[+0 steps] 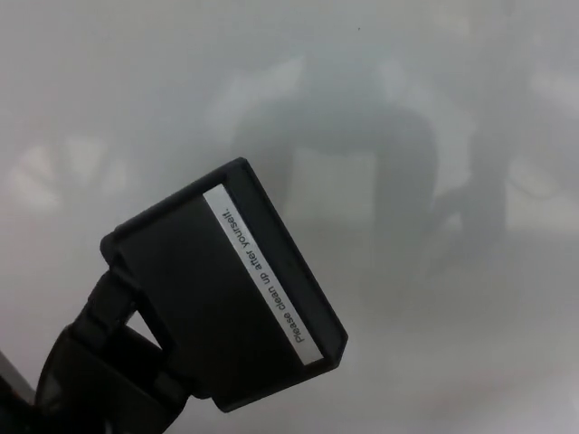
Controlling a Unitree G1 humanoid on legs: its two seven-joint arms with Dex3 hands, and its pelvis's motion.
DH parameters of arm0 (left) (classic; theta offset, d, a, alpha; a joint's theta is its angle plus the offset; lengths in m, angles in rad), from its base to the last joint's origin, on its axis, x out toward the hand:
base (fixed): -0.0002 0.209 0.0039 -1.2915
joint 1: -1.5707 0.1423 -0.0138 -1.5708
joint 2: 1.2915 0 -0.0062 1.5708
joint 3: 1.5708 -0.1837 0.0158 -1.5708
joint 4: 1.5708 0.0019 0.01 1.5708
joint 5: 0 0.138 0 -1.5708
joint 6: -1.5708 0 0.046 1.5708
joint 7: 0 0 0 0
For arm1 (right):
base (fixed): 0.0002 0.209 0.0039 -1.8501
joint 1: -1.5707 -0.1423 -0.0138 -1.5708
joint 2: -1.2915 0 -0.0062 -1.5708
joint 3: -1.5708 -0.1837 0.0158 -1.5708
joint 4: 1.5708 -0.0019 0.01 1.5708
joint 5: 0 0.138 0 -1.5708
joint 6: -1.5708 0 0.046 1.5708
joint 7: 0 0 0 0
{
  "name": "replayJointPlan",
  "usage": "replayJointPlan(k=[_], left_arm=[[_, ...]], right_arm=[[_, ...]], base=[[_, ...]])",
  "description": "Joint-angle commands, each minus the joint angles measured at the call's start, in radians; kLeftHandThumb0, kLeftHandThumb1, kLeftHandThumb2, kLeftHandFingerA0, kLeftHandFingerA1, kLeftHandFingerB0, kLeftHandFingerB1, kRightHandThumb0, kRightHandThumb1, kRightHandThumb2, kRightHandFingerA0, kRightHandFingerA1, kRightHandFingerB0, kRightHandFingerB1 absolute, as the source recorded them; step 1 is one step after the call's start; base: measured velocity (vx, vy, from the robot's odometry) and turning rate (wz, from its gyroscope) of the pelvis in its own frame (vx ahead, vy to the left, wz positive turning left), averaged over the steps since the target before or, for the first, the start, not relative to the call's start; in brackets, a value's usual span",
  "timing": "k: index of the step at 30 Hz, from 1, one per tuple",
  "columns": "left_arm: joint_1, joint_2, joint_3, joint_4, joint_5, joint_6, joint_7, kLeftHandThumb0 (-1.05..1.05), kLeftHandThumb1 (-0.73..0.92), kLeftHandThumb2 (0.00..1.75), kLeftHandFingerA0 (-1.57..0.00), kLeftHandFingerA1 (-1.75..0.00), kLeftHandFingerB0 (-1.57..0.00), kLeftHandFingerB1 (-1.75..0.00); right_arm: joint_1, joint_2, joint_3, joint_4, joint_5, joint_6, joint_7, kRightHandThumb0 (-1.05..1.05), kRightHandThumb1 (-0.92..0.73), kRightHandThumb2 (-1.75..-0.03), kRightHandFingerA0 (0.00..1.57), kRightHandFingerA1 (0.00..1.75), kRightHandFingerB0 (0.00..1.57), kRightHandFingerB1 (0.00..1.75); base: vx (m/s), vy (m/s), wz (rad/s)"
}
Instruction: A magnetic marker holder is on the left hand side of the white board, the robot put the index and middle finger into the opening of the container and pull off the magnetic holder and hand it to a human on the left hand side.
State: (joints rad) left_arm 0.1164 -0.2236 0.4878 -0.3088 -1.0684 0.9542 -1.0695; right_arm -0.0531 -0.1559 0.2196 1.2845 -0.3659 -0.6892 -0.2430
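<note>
1. Black plastic fills the lower left of the frame: the holder [213,298], a boxy container, sits tilted, its long edge running from the upper middle-left down toward the lower centre.
2. Along that edge runs a white label [262,274] with dark print reading "Please clean up after yourself"; the text is turned sideways and partly upside down in the head view.
3. The left hand [95,375] comes in from the bottom left corner and meets the holder at its left and lower side.
4. One of its fingers [104,303] reaches up to the holder's left corner, and the dark bulk of the hand presses against the holder's underside; a small pale gap shows between that finger and the box.
5. The fingers are clamped on the holder. Whether any of them go into its opening cannot be told, since the opening faces away from the camera.
6. Behind everything lies the whiteboard [434,108], a pale grey glossy surface that takes up the rest of the frame.
7. Blurred dark reflections spread over the board's upper middle and right side; their shapes are too soft to identify.
8. The holder is held up off the board.
9. The right hand does not appear.
</note>
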Motion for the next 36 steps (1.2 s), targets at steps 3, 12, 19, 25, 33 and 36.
replayJointPlan(k=[3,12,19,25,33,36], left_arm=[[0.085,0.010,0.012,-0.024,-0.227,-0.053,-0.078,-0.95,0.50,0.57,-0.35,-0.31,-0.30,-0.37],[0.138,0.048,-0.024,-0.025,-0.265,-0.073,-0.080,-0.92,0.49,0.57,-0.34,-0.31,-0.28,-0.38],[0.187,0.068,-0.056,-0.033,-0.279,-0.101,-0.076,-0.97,0.50,0.57,-0.35,-0.31,-0.30,-0.39],[0.191,0.083,-0.088,-0.032,-0.287,-0.134,-0.074,-0.95,0.42,0.83,-0.33,-0.37,-0.30,-0.46],[0.211,0.099,-0.113,-0.026,-0.319,-0.142,-0.058,-0.90,0.47,0.56,-0.40,-0.33,-0.37,-0.39],[0.218,0.095,-0.123,-0.032,-0.315,-0.156,-0.058,-0.95,0.50,0.57,-0.40,-0.33,-0.34,-0.40]], right_arm=[[0.059,-0.023,0.025,0.003,-0.030,-0.001,-0.041,-0.64,-0.60,-0.95,0.72,0.64,0.45,0.53],[0.092,-0.022,0.049,0.001,-0.044,0.005,-0.069,-0.59,-0.73,-0.62,0.82,0.50,0.52,0.40],[0.114,-0.025,0.060,-0.001,-0.049,0.009,-0.070,-0.62,-0.75,-0.63,0.79,0.49,0.51,0.39],[0.102,-0.029,0.068,0.000,-0.059,0.009,-0.086,-0.65,-0.75,-0.63,0.84,0.53,0.53,0.39],[0.105,-0.027,0.062,0.002,-0.054,0.006,-0.085,-0.63,-0.60,-0.94,0.73,0.64,0.48,0.54],[0.106,-0.027,0.063,0.001,-0.057,0.004,-0.089,-0.61,-0.74,-0.63,0.83,0.53,0.54,0.40]], base=[[0.00,0.000,0.00],[0.00,0.000,0.00],[0.00,0.000,0.00],[0.00,0.000,0.00],[0.00,0.000,0.00],[0.00,0.000,0.00]])
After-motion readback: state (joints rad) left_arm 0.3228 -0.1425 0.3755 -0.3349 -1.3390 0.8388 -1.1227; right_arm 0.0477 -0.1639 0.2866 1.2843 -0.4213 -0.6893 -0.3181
